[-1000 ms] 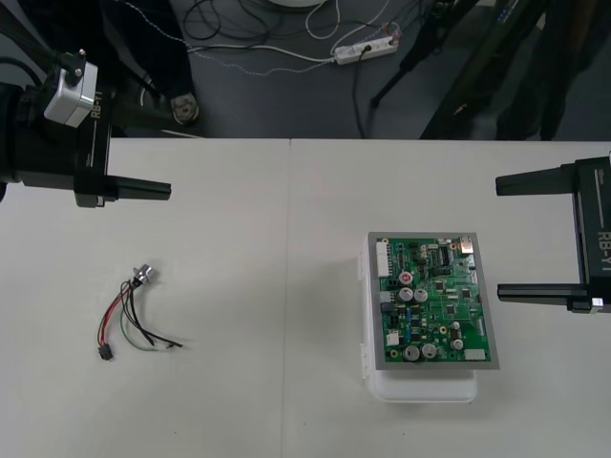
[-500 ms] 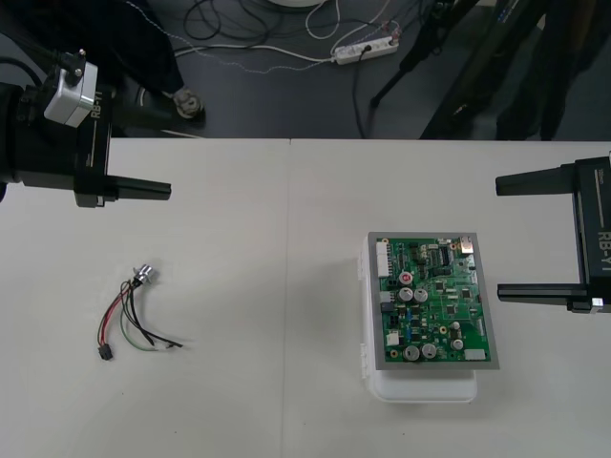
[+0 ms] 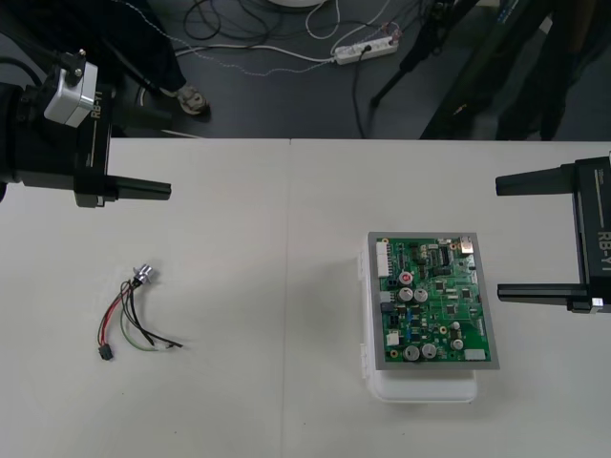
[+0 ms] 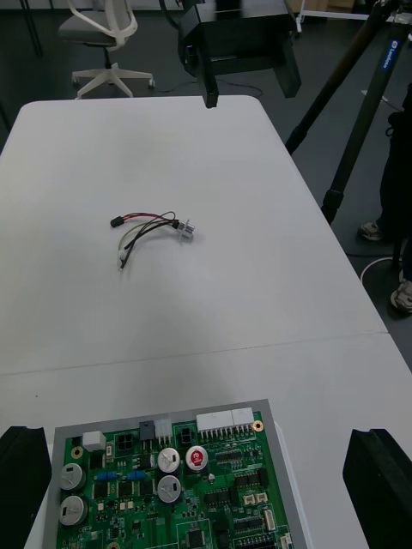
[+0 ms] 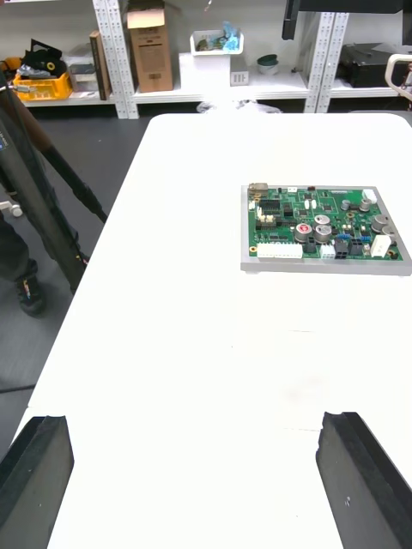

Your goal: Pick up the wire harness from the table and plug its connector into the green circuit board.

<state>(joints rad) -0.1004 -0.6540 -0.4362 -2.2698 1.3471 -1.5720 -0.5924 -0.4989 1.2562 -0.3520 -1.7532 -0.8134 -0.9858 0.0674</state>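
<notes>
View from above of a plain light table (image 3: 286,239). In the lower left of the frame the wire harness (image 3: 134,315) lies loose on the table. It is a few thin red, black and green wires, with a round metal socket (image 3: 145,275) at the upper end and a small black plug (image 3: 105,353) at the lower end. Right of centre, well apart from the harness, the green circuit board (image 3: 434,301) sits on its white base (image 3: 420,389). The plug is not in the board. The left gripper (image 3: 141,153) hangs at the upper left edge, higher in the frame than the harness and clear of it. Its fingers are spread wide and hold nothing. The right gripper (image 3: 498,239) waits at the right edge, just beside the board. Its two black fingers (image 3: 535,181) are also far apart, with nothing between them.
</notes>
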